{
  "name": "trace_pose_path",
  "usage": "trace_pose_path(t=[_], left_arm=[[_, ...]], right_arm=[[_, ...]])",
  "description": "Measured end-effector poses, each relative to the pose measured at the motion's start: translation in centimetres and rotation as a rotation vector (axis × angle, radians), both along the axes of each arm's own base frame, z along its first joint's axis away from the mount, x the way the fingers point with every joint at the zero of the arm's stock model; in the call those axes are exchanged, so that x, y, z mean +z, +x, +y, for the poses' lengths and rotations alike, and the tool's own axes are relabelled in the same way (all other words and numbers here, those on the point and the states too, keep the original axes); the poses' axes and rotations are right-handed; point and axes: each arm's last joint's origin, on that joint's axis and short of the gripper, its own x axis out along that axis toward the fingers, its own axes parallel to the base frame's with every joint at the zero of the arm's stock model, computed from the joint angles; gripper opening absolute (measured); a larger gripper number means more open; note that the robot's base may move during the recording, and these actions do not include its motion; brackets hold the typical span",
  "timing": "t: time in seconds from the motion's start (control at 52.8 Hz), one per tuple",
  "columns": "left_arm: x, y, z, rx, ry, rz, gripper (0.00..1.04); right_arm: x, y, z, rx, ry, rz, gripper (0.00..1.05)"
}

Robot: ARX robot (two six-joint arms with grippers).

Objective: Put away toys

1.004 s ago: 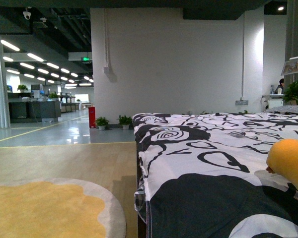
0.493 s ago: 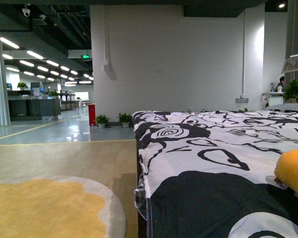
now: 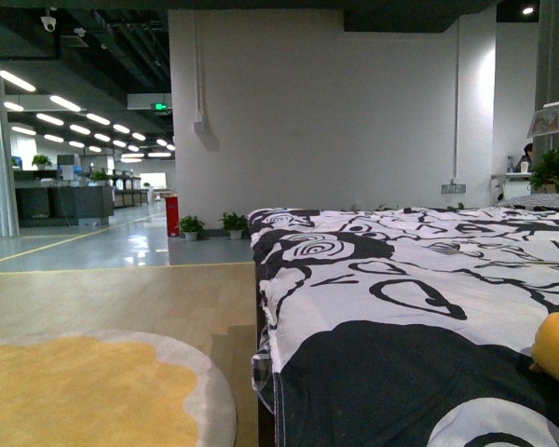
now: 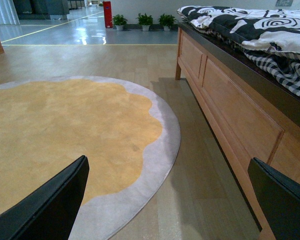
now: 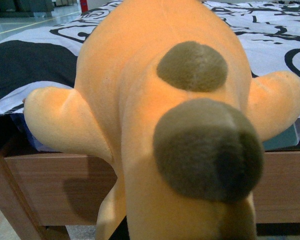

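Plush toy (image 5: 155, 115) at the near edge of the bed (image 3: 373, 279), filling the right wrist view. Only a fingertip of the right gripper is seen, so its hold cannot be told. Left gripper (image 4: 167, 167), fingers apart, hangs low over the rug (image 4: 65, 125). Good practice: secure the soft body firmly and lift it clear of the bed before travelling.

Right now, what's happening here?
The orange plush toy fills the right wrist view, close up at the bed edge. Only part of a right gripper finger is visible, so a grasp can't be confirmed. The left gripper is open and empty, low over the floor by the yellow rug. Nothing is put away yet.
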Motion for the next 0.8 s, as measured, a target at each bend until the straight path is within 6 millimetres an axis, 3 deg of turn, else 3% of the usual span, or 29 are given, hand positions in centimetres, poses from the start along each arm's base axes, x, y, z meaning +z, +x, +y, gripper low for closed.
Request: trace_pose_path(t=[0.796], left_arm=[[0.0,0.0,0.01,0.003,0.0,0.0,0.98]], right_arm=[[-0.03,-0.02,0.02,0.005,0.0,0.002,0.07]])
